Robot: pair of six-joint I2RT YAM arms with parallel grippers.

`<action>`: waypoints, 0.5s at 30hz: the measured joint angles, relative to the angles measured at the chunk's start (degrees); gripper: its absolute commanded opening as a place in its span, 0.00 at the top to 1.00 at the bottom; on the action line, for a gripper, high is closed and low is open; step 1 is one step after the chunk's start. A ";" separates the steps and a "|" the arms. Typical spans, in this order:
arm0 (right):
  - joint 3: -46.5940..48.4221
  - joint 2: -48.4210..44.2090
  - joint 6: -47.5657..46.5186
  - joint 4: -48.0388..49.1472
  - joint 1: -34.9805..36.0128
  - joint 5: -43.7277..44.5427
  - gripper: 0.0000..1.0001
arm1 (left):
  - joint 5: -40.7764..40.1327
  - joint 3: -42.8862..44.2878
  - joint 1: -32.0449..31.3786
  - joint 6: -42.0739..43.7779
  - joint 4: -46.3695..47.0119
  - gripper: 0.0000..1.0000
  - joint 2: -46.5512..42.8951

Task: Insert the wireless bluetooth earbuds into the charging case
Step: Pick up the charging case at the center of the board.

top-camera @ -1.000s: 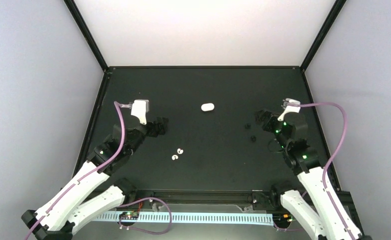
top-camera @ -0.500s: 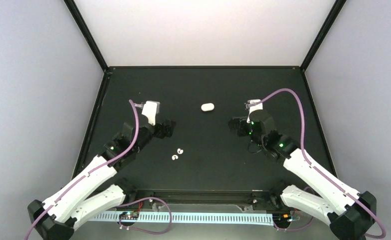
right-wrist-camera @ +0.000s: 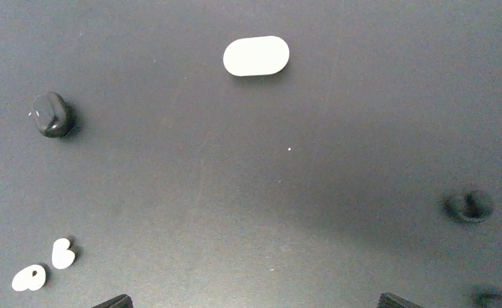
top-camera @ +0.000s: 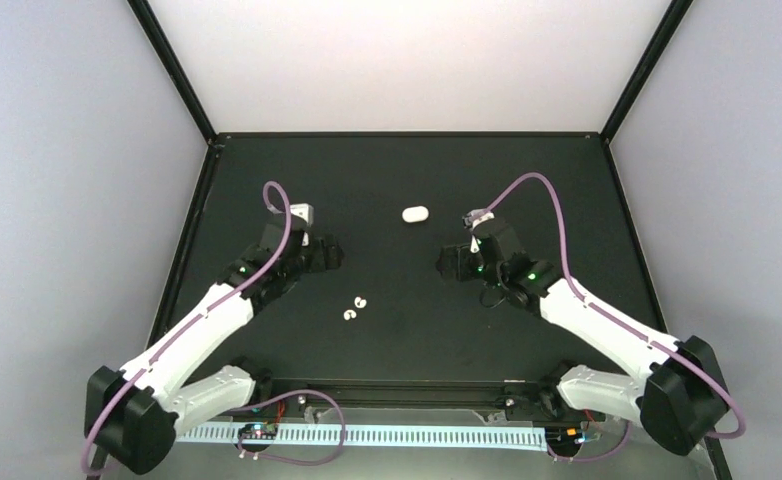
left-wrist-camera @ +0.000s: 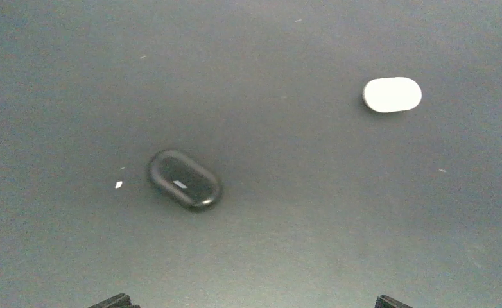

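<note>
The white charging case (top-camera: 415, 213) lies closed on the black table, toward the back middle. It also shows in the left wrist view (left-wrist-camera: 392, 95) and in the right wrist view (right-wrist-camera: 256, 56). The two white earbuds (top-camera: 361, 300) (top-camera: 350, 315) lie side by side nearer the front, and at the lower left of the right wrist view (right-wrist-camera: 62, 253) (right-wrist-camera: 29, 278). My left gripper (top-camera: 327, 252) is open and empty, left of the case and behind the earbuds. My right gripper (top-camera: 450, 262) is open and empty, to the front right of the case.
A small black oval object (left-wrist-camera: 184, 179) lies ahead of my left gripper and also shows in the right wrist view (right-wrist-camera: 51, 115). Two small black round bits (right-wrist-camera: 470, 205) (right-wrist-camera: 489, 297) lie at the right of the right wrist view. Black frame posts edge the table (top-camera: 587, 180).
My right gripper has swung far to the left, from the table's right side toward the middle. My left gripper has moved a little to the right. Case and earbuds have not moved.
</note>
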 measured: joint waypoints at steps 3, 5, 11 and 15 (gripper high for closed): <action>0.46 2.29 1.01 0.87 0.04 -1.20 0.00 | 1.66 0.39 4.83 -0.17 0.02 0.01 3.82; 0.59 3.28 1.62 1.75 0.02 -2.05 0.00 | 2.71 0.76 7.06 -0.07 0.24 0.01 7.23; 0.98 3.80 2.12 2.32 0.04 -3.48 0.00 | 5.62 4.31 11.39 0.04 0.33 0.01 18.21; 1.68 3.69 2.10 2.34 0.02 -3.78 0.00 | 7.89 9.84 13.16 -0.02 0.07 0.01 25.83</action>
